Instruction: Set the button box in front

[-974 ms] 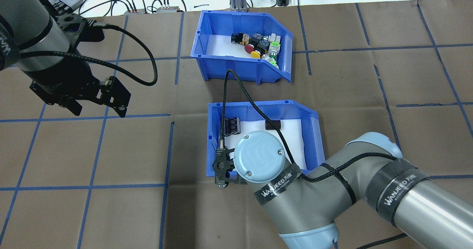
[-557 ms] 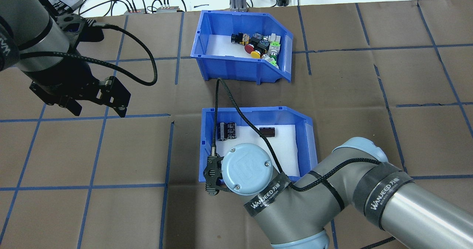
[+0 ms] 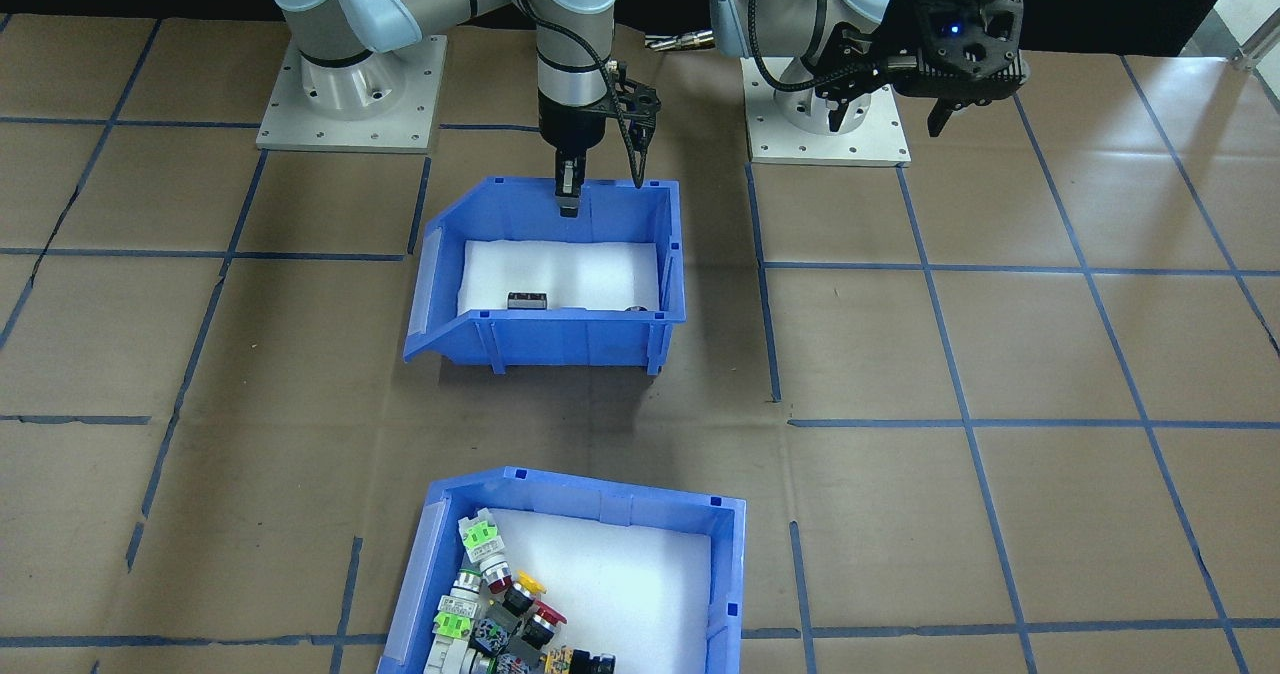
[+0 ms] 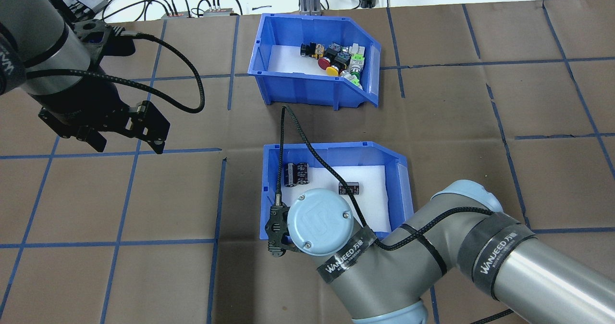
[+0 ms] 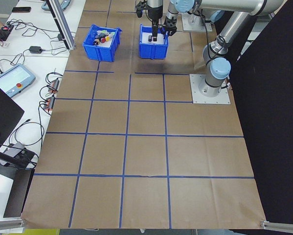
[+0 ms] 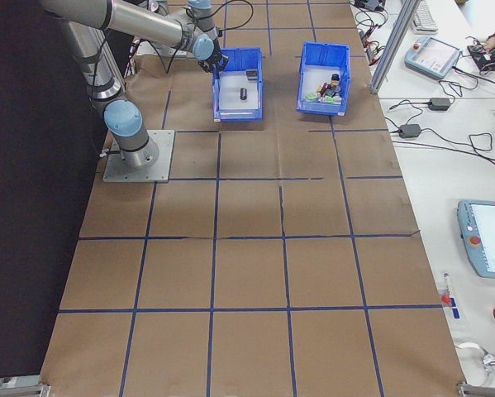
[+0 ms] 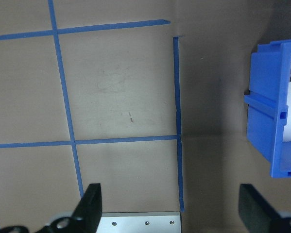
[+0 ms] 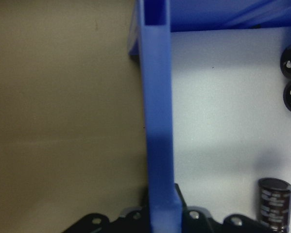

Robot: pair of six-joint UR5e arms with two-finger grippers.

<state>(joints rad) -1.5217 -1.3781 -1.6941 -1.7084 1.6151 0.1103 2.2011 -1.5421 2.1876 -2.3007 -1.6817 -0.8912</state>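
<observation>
- The button box point(image 4: 314, 64) sits at the upper centre of the overhead view, far from the robot, untouched, with its coloured switches point(image 4: 338, 59) bunched toward its open right end.
- Below it in that view, nearer the robot, sits the other bin point(image 4: 336, 189), holding black cylinders point(image 4: 297, 174).
- The right claw point(image 3: 568, 194) is clamped on that bin's near wall; the right wrist view shows the blue wall point(image 8: 157, 121) running straight down into the claw's base.
- The left claw point(image 4: 127, 141) hangs open and empty over bare desk point(image 4: 144, 208) at the overhead view's left, gripping nothing.
- Judgement: the wrong bin occupies the front spot, so it must clear before the button box can come forward.
- Risks: a one-wall grip could let the bin tilt or swing, rolling the loose cylinders out of the open end.
- The right arm's cable point(image 4: 307, 146) loops over the bin and could snag its rim.
</observation>
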